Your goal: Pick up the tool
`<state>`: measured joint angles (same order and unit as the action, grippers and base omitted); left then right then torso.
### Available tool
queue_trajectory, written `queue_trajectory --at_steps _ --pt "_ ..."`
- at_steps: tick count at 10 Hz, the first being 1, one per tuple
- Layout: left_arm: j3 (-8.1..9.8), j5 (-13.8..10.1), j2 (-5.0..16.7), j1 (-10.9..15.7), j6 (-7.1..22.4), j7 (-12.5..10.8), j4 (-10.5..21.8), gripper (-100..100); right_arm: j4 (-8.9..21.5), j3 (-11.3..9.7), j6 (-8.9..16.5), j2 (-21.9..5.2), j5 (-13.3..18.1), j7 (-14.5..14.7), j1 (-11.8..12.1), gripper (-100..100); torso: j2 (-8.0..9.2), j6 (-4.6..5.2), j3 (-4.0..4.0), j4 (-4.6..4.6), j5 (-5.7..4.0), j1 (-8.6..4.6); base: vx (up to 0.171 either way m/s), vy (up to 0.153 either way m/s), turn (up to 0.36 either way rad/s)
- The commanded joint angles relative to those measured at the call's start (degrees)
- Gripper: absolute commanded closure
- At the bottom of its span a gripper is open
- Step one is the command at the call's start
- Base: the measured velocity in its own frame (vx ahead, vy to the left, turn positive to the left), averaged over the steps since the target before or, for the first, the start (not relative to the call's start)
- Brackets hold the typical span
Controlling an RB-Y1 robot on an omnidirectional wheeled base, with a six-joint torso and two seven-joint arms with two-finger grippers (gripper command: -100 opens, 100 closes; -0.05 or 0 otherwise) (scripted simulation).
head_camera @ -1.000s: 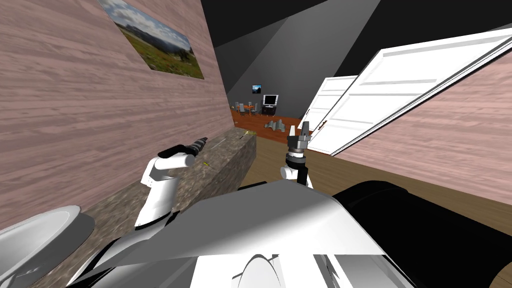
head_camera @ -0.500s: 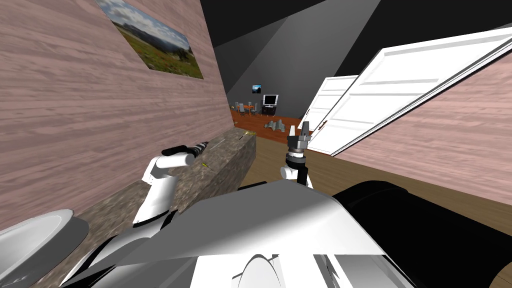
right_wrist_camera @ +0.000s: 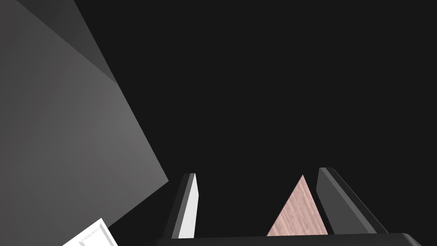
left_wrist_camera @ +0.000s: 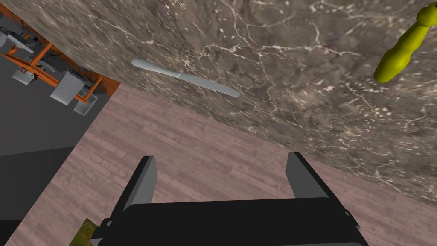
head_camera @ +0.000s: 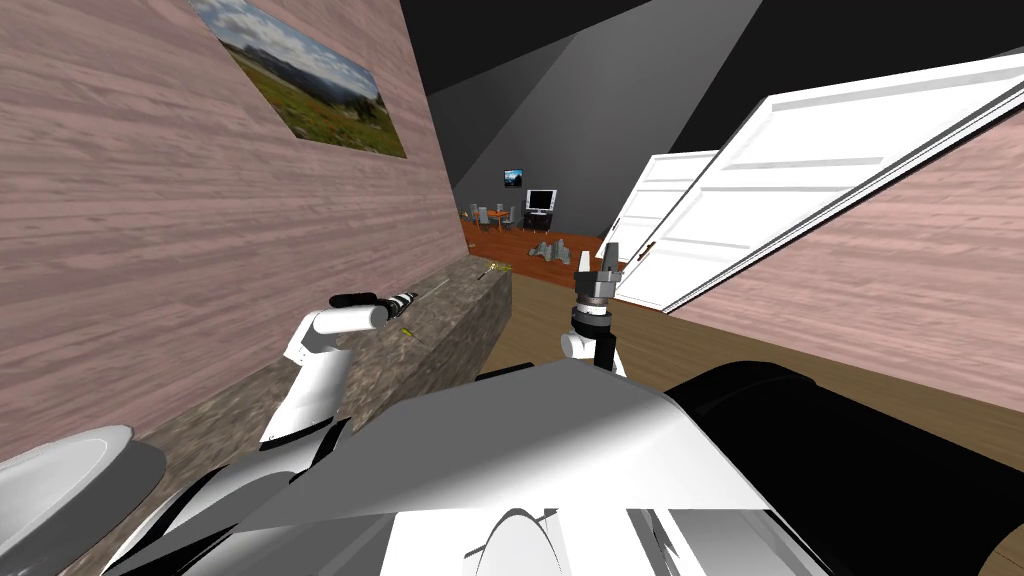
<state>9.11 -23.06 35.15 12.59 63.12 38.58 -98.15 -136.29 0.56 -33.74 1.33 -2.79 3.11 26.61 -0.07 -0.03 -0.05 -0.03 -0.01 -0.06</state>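
Observation:
A thin grey blade-like tool (left_wrist_camera: pixel 184 77) lies flat on the brown marble counter (left_wrist_camera: pixel 298 106), a little ahead of my left gripper (left_wrist_camera: pixel 224 175), which is open with nothing between its fingers. A yellow-green handle (left_wrist_camera: pixel 400 52) lies on the same top, off to one side of the gripper. In the head view the left gripper (head_camera: pixel 410 297) reaches out low over the counter (head_camera: pixel 455 325) beside the pink wall, with a small yellow tool (head_camera: pixel 408 331) just below it. My right gripper (head_camera: pixel 598 255) is raised upright over the floor, open and empty (right_wrist_camera: pixel 264 200).
A white basin (head_camera: pixel 60 480) is set in the counter's near end. More small yellow things (head_camera: pixel 495 266) lie at its far end. White doors (head_camera: pixel 800 190) stand open on the right, with wood floor (head_camera: pixel 720 350) between them and the counter.
My left gripper has turned at the wrist, its tip swinging down in the head view. The head view has slid slightly, with the basin drifting to the left. The right arm has stayed still.

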Motion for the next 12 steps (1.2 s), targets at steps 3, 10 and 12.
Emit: queue_trajectory --at_steps 3,10,12 --pt "-1.09 -1.1 1.8 0.9 6.1 2.6 4.1 -100 0.0 0.0 0.0 0.0 0.0 0.0 0.0 0 0.01 0.00 0.01 0.00 0.00 0.01 0.022 -0.016 0.006" --pt "-2.74 -2.4 3.9 1.7 14.6 5.6 9.2 -100 0.0 0.0 0.0 0.0 0.0 0.0 0.0 0 -0.06 0.00 -0.03 -0.01 -0.01 -0.04 0.025 -0.019 0.005" --pt "-3.81 -3.1 5.0 2.0 18.0 7.1 12.1 -100 0.0 0.0 0.0 0.0 0.0 0.0 0.0 0 -0.03 -0.01 -0.02 -0.01 0.00 -0.02 0.034 -0.025 0.004"
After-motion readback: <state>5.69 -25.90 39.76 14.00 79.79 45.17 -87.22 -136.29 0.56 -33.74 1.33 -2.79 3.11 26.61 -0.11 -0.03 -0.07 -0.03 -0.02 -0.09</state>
